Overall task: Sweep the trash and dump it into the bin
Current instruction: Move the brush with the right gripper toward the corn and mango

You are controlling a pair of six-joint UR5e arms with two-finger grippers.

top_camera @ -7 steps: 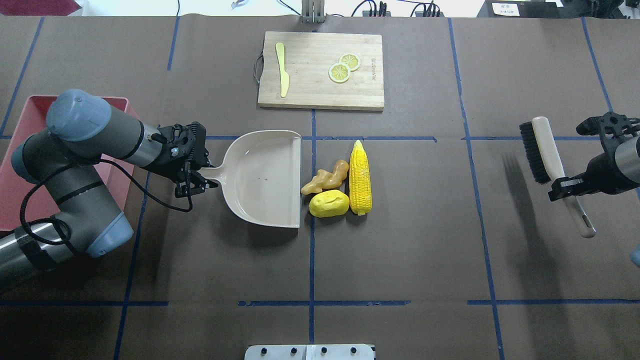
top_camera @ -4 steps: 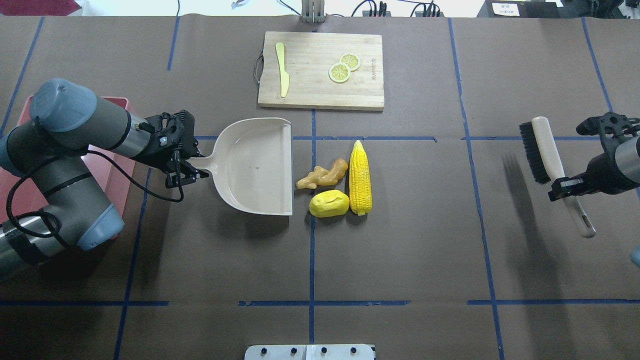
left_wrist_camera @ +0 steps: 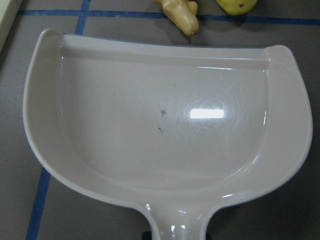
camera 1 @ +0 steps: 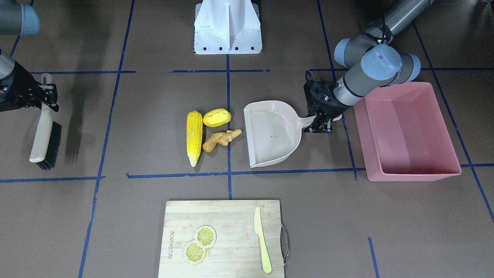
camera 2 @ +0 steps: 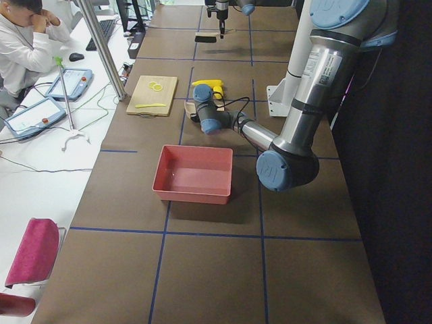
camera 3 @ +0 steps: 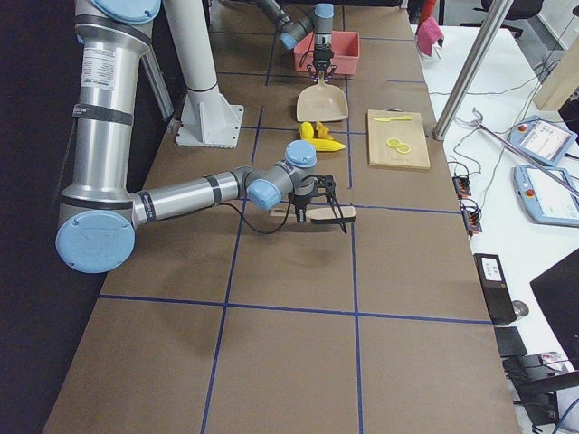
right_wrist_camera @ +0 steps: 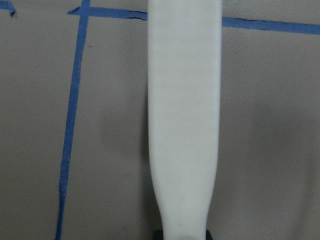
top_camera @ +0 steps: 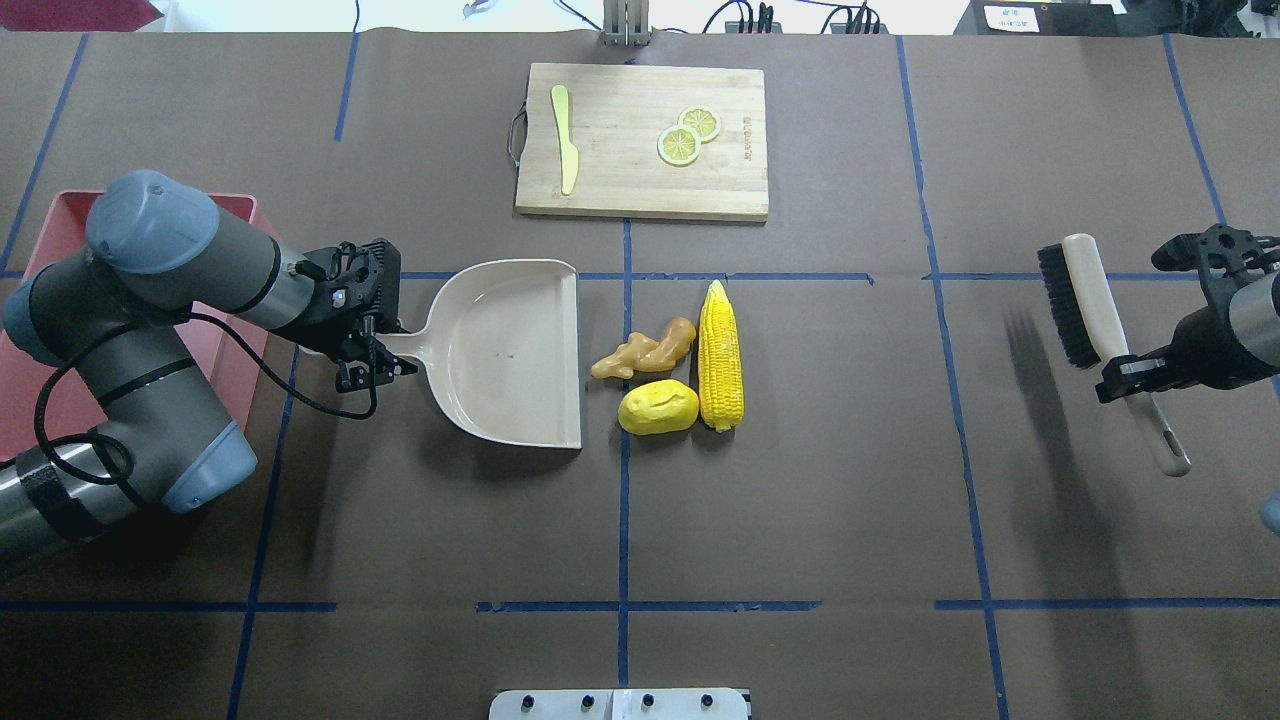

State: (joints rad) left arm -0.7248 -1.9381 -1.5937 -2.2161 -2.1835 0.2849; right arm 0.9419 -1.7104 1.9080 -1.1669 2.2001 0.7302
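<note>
The left gripper [top_camera: 385,352] has its jaws closed on the handle of the dustpan [top_camera: 510,350]; the pan's open lip sits just short of the ginger root [top_camera: 645,352], with the potato lump [top_camera: 657,407] and corn cob [top_camera: 720,355] right of it; the bin [camera 1: 401,127] lies at the table's left end. The right gripper [top_camera: 1130,378] clamps the brush [top_camera: 1085,300], well apart on the right; a hasty sweep could roll the cob past the lip, or push pieces under a lifted edge.
</note>
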